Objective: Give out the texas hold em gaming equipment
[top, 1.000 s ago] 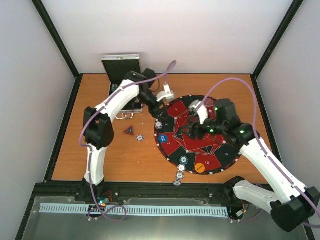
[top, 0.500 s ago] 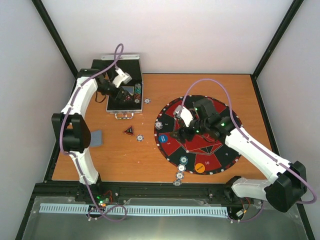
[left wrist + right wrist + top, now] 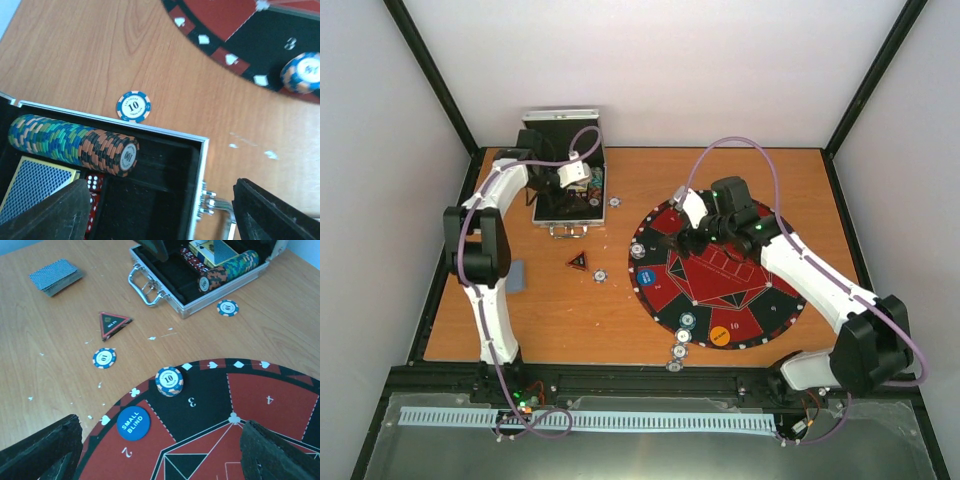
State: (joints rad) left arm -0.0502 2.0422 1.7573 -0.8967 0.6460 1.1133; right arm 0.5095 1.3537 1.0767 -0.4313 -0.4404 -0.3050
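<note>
The round mat [image 3: 215, 390] is red and black, with small white card signs along its edge, and the blue disc [image 3: 133, 423] has white letters. The chips [image 3: 70, 142] in the silver case [image 3: 165, 131] go from blue and green to orange with black. The cards [image 3: 55, 276] have a grey-blue crossed pattern.

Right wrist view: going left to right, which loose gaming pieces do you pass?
Card deck → lone chip → blue Small Blind disc → chip stack on the mat → chip beside the case.
</note>
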